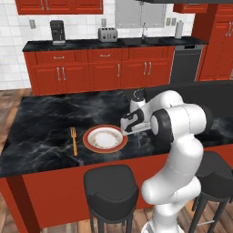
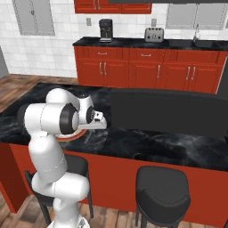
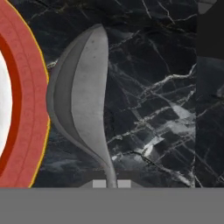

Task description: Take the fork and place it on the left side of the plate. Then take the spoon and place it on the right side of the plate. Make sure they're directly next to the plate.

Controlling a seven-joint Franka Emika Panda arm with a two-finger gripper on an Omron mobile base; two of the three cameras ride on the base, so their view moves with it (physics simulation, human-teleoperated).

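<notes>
Tool [image 1: 125,132] clamps grey oval spoon [image 3: 81,105] beside round plate [image 3: 24,105].

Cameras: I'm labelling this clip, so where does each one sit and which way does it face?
Left base view: behind the arm's left, facing the island counter; fork, plate, white arm at lower right.
Right base view: behind its right; arm at lower left, hiding most of the plate.
Hand view: looks along the end effector at the held spoon.
All share the plate.

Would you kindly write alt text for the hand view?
A grey spoon, gripped by its handle at the bottom, hangs bowl-up beside the red rim of the plate, over the black marble counter.
</notes>
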